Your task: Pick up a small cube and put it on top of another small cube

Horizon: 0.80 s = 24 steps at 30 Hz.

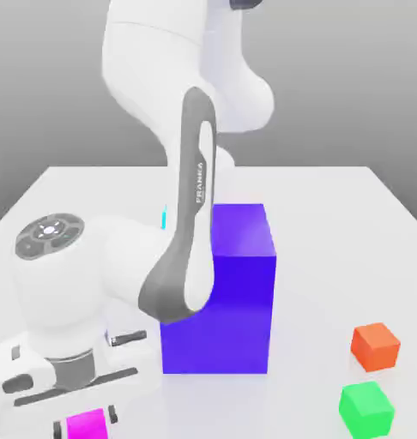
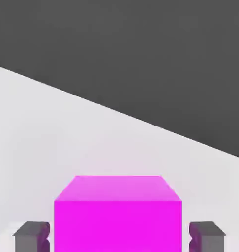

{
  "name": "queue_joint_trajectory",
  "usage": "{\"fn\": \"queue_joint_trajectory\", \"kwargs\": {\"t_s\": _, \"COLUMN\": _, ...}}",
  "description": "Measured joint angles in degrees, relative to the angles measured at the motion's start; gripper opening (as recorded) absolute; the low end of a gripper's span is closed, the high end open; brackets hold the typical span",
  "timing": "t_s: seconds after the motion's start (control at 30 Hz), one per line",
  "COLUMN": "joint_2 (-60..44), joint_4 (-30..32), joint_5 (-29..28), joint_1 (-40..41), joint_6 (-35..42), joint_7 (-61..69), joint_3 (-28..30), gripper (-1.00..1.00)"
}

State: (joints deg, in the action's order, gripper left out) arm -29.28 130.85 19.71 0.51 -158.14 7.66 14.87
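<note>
The magenta cube (image 1: 87,426) is in the lower left of the exterior view, close to the bottom edge, and the pincer (image 1: 85,423) has its two fingers on opposite sides of it. I see the pincer as still open about this cube and not yet pinching it. In the hand view the same cube lies between the two fingertips also. Whether its underside touches the counter (image 1: 315,257), I cannot tell, because the lower part of the cube is cut by the frame.

The green cube (image 1: 366,410), on which the magenta one must go, sits in the lower right of the exterior view, with its top free. The orange cube (image 1: 375,346) is near it, a little higher in the frame. The big blue-violet block (image 1: 219,313) stands around the centre, between the pincer and these two cubes.

So, in my judgement, the step in hand is the grasp, and the stacking is not yet done. The next move calls for closing the fingers on the cube, then a straight lift with firm grip, then a carry toward the exterior view's right, with good care for the tall block. After this, the cube should come level above the green one, without brushing the orange one, and be lowered gently.
</note>
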Motion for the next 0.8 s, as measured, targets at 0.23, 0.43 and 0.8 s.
{"fn": "queue_joint_trajectory", "kwargs": {"t_s": 0.23, "joint_2": 7.0, "joint_4": 1.8, "joint_5": -4.4, "joint_1": -2.7, "joint_6": 5.1, "joint_7": -3.1, "joint_3": 3.4, "gripper": -1.0}}
{"fn": "queue_joint_trajectory", "kwargs": {"t_s": 0.43, "joint_2": 12.1, "joint_4": 3.5, "joint_5": -10.4, "joint_1": -12.2, "joint_6": 8.3, "joint_7": -1.7, "joint_3": -2.7, "gripper": -1.0}}
{"fn": "queue_joint_trajectory", "kwargs": {"t_s": 0.8, "joint_2": 9.5, "joint_4": 3.7, "joint_5": -18.4, "joint_1": -25.5, "joint_6": 4.0, "joint_7": 1.3, "joint_3": -13.3, "gripper": 1.0}}
